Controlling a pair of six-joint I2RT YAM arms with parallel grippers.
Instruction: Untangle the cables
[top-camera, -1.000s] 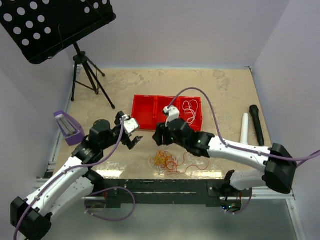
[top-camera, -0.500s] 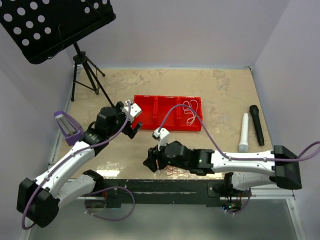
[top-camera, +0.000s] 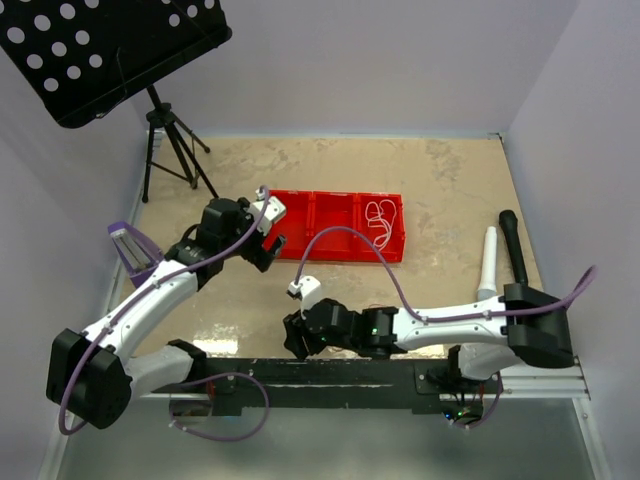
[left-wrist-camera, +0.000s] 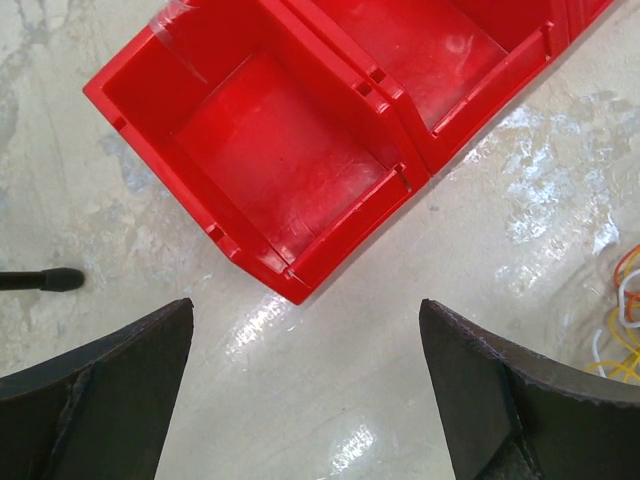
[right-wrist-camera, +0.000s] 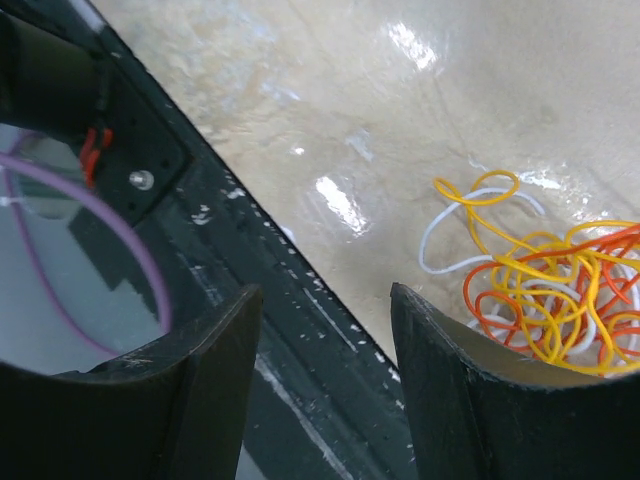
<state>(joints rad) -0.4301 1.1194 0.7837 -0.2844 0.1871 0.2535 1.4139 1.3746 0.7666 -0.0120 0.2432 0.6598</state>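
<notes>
A tangle of thin orange, yellow and white cables (right-wrist-camera: 545, 300) lies on the table near its front edge. In the top view my right arm hides it. My right gripper (right-wrist-camera: 325, 300) (top-camera: 292, 337) is open and empty. It hangs over the table's front edge, and the tangle lies just right of its right finger (right-wrist-camera: 450, 370). A white cable (top-camera: 380, 217) lies in the right compartment of the red tray (top-camera: 335, 250). My left gripper (left-wrist-camera: 305, 310) (top-camera: 270, 244) is open and empty above bare table, beside the tray's empty left compartment (left-wrist-camera: 270, 160). Cable loops (left-wrist-camera: 625, 320) show at that view's right edge.
A black rail (right-wrist-camera: 300, 300) runs along the table's near edge. A music stand on a tripod (top-camera: 175, 150) stands at the back left. A purple holder (top-camera: 135, 255) sits at the left. A white tube (top-camera: 488, 262) and a black microphone (top-camera: 513, 245) lie at the right.
My right arm has swung from the tray down and left to the table's front edge, covering the tangle in the top view. My left gripper has moved only a little, near the tray's left end.
</notes>
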